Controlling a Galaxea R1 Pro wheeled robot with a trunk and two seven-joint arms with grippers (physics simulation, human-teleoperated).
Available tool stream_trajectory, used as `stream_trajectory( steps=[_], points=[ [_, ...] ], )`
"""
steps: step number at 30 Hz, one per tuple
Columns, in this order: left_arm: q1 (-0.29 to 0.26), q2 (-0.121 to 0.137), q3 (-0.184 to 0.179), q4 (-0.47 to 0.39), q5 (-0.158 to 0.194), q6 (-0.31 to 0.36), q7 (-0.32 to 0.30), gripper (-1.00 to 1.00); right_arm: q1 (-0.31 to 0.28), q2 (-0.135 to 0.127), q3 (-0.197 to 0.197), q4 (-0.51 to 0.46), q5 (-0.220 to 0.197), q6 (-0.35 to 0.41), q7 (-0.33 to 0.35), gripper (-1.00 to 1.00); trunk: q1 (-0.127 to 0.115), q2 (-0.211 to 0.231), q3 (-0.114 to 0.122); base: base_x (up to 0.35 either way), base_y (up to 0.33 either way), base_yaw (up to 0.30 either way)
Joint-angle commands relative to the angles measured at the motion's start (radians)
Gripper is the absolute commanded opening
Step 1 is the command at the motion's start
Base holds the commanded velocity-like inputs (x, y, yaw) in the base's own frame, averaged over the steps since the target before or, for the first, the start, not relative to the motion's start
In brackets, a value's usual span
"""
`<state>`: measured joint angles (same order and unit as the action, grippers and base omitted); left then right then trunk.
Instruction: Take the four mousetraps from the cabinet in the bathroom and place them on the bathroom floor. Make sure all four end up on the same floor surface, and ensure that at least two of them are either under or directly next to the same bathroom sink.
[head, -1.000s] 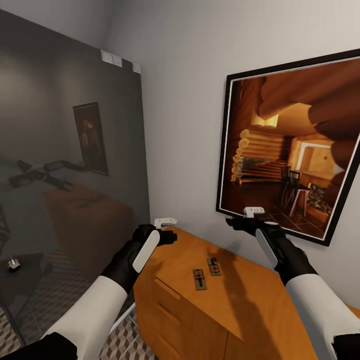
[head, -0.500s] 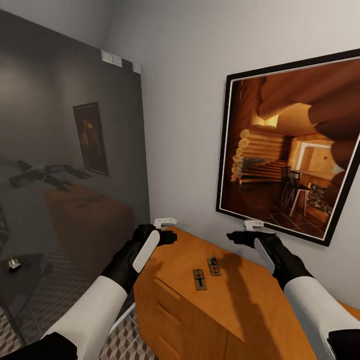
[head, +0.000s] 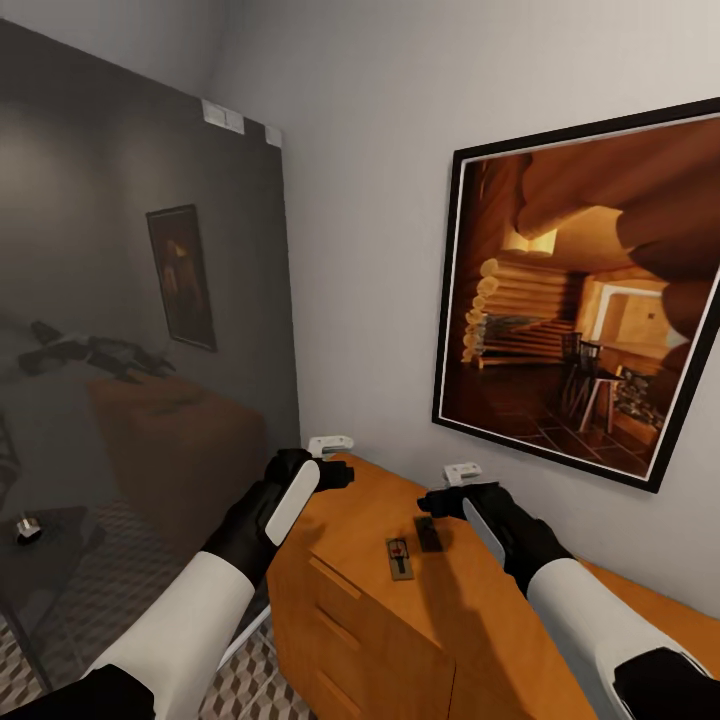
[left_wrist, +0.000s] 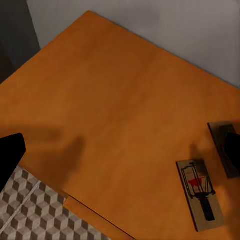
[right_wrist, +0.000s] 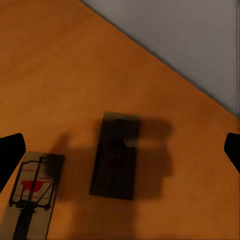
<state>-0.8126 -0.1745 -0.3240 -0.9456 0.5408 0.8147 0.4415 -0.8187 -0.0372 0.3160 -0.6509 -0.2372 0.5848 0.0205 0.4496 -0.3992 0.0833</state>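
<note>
Right gripper (head: 432, 502) hangs over far mousetrap (right_wrist: 116, 155), fingers apart, empty. Trap lies flat on cabinet (head: 480, 610) top, toward back edge, long axis crossing line between fingertips. Second mousetrap (head: 399, 556) just beside, toward front edge. Left gripper (head: 338, 470) at cabinet's left corner, farther off; spread: cannot tell.

you see an orange-brown cabinet (head: 470, 600) top. on it lie two brown mousetraps (head: 401, 556); the nearer one (right_wrist: 31, 197) shows a red mark and dark wire, the other (right_wrist: 116, 155) looks dark in shadow. the floor (head: 250, 685) tiles carry a brown, beige and white cube pattern. the wall (head: 380, 200) is pale grey.
</note>
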Motion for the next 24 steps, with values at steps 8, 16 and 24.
stream_trajectory(
  steps=[8,16,24],
  points=[
    [0.0,0.0,-0.001,0.002,0.01,0.0,0.009,1.0,0.0,0.002,0.014,0.0,-0.008,0.0,-0.091,1.0,0.0,-0.001,-0.001,0.0,0.0,0.0],
    [0.0,0.0,-0.001,0.003,0.01,0.0,0.009,1.0,0.0,0.001,0.012,0.0,-0.007,-0.007,-0.112,1.0,0.0,-0.001,-0.001,0.0,0.0,0.0],
    [0.0,0.0,-0.001,0.004,0.01,-0.001,0.009,1.0,0.0,-0.001,-0.04,0.0,-0.008,-0.008,-0.115,1.0,0.0,-0.001,-0.001,0.0,0.0,0.0]
  ],
)
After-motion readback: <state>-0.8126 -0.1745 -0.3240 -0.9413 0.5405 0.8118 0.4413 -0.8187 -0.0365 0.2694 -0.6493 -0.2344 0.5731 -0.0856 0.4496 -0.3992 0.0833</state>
